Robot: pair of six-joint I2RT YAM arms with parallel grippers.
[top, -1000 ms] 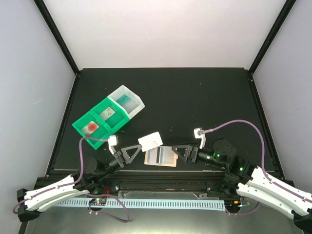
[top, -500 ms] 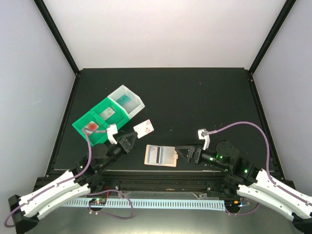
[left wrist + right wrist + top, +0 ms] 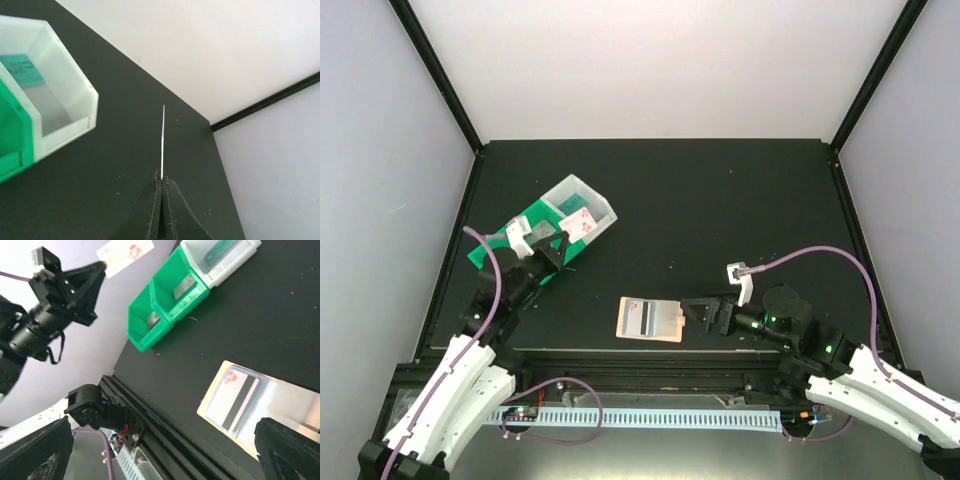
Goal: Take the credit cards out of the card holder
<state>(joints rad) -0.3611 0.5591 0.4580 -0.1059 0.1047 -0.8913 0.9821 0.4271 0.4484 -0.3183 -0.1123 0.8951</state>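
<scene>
Left tool (image 3: 569,233) holds a card (image 3: 582,221) (red-blotched) beside the white bin (image 3: 604,208).

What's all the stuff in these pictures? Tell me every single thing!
Card holder: one, peach-tan, lying open near the table's front edge.
Card in the holder: one, pale with a dark stripe.
Held card: one, white with a red blotch, up over the white bin.
Teal card: one, teal, inside the white bin.
Cards in the green bins: two, pale, one in each bin.
Green bins: two, green, side by side at the table's left.
White bin: one, white, next to the green bins.
Table: one, black.
Left pincer: shut on the held card.
Right pincer: open, at the holder's right edge.
</scene>
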